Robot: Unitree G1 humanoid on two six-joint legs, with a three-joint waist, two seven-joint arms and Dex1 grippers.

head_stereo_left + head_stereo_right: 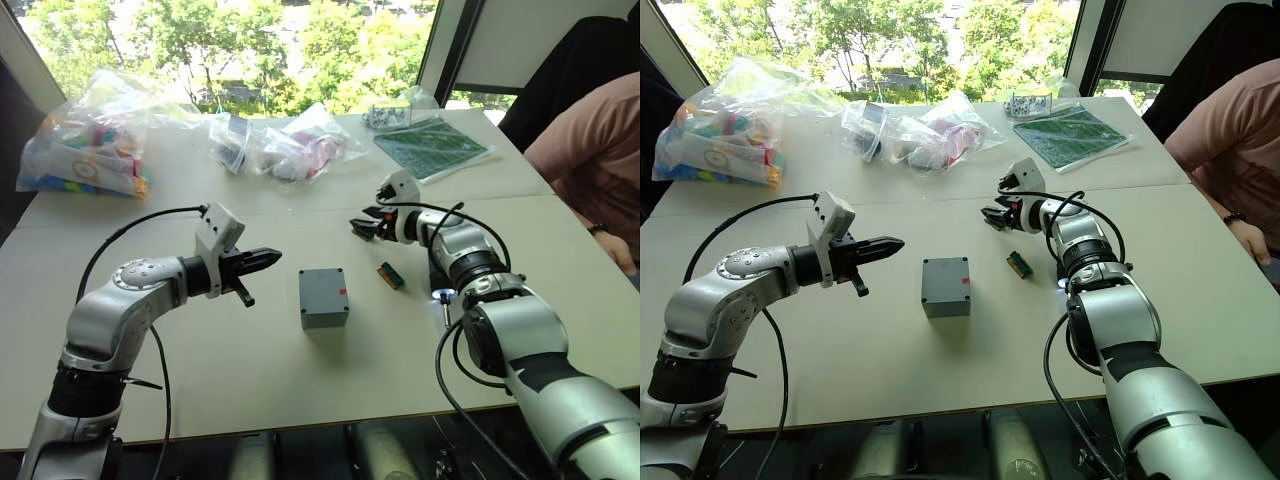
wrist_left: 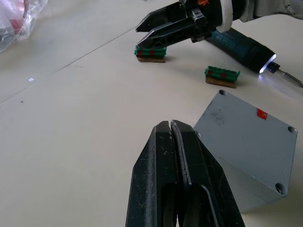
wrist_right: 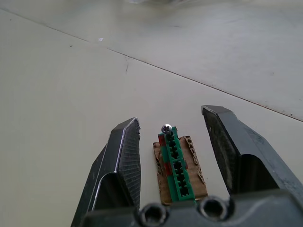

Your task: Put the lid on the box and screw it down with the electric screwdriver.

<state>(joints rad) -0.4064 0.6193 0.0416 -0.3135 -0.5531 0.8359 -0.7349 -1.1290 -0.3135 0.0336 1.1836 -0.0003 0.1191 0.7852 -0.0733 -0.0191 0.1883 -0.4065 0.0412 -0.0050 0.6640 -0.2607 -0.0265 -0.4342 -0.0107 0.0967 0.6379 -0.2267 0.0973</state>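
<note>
The grey box (image 1: 325, 317) stands mid-table with the lid (image 2: 246, 130) lying flat on top, its corner screw holes and a red mark showing. To the box's left my left gripper (image 1: 270, 257) hovers shut and empty, its tip pointing at the box. The electric screwdriver (image 2: 246, 46) lies on the table under my right forearm, its tip light on and its bit (image 2: 289, 79) bare. My right gripper (image 3: 170, 118) is open low over a green connector block (image 3: 176, 163) on a scrap of cardboard. A small screw (image 3: 166, 128) sits at that block's far end.
A second green connector block (image 1: 391, 275) lies between the box and my right arm. Plastic bags of parts (image 1: 90, 140) (image 1: 290, 150) and a green board (image 1: 432, 147) lie at the back. A person (image 1: 590, 150) sits at the table's right side.
</note>
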